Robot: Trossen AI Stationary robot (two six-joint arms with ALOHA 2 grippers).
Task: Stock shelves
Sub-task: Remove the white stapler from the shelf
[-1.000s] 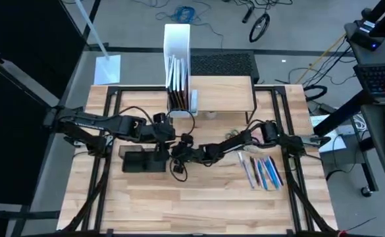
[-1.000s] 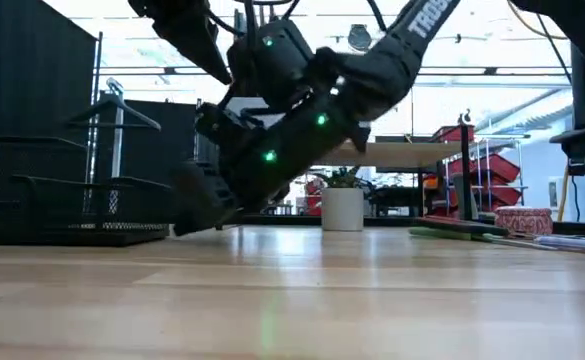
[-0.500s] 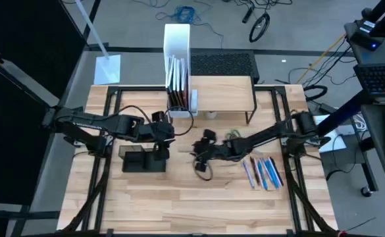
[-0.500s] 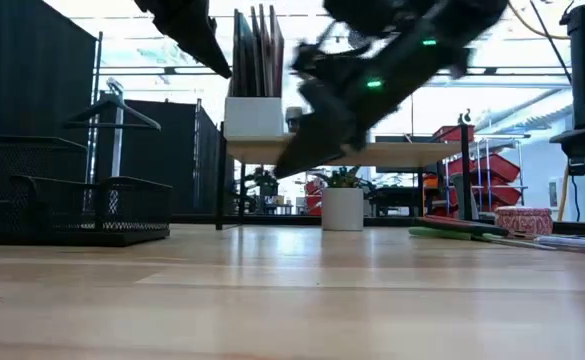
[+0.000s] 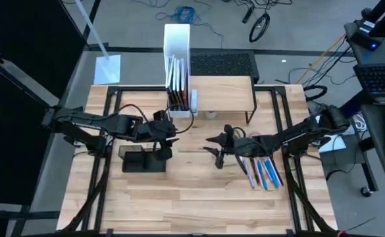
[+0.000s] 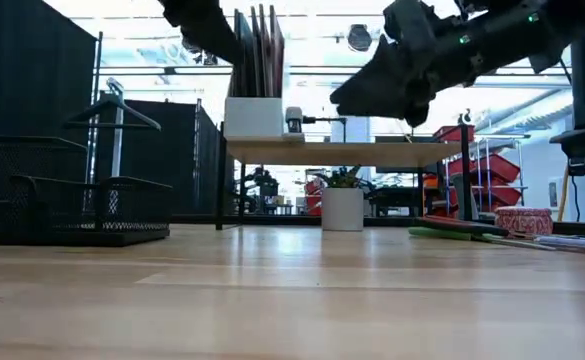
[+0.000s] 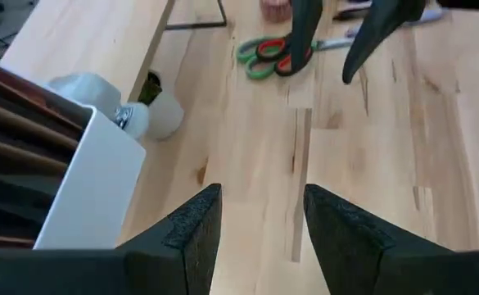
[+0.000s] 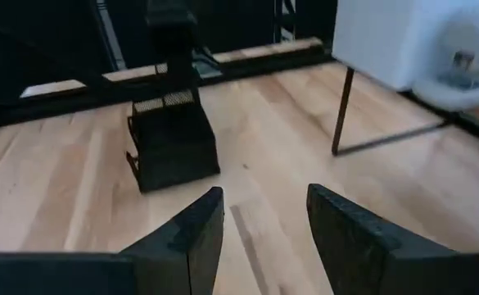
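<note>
The light-wood worktop [image 5: 179, 197] stretches under both my arms, bare across most of its near half. At twelve o'clock on it stands the desk riser [image 5: 222, 93], its flat pale top carried on thin black legs, nothing lying on the open part of that top. On the riser's nine o'clock end stands the tall white magazine file box [image 5: 177, 46], holding several dark upright folders. At about nine o'clock from the worktop's centre sits the black mesh organizer tray [image 5: 143, 160].

My left claw [image 7: 257, 217] hangs just beyond the tray's far right corner, fingers spread, holding nothing; past it I see the file box's white corner and a small white plant pot standing under the riser's edge. My right claw [image 8: 264, 215] hovers above the worktop's centre, clear of the surface, pointing toward nine o'clock at the tray, its fingers also spread and empty.

At three o'clock, beside my right arm, a row of pens and markers [image 5: 263, 171] lies side by side on the wood. Green-handled scissors [image 7: 272, 57] lie next to them, on the side nearer the centre.
</note>
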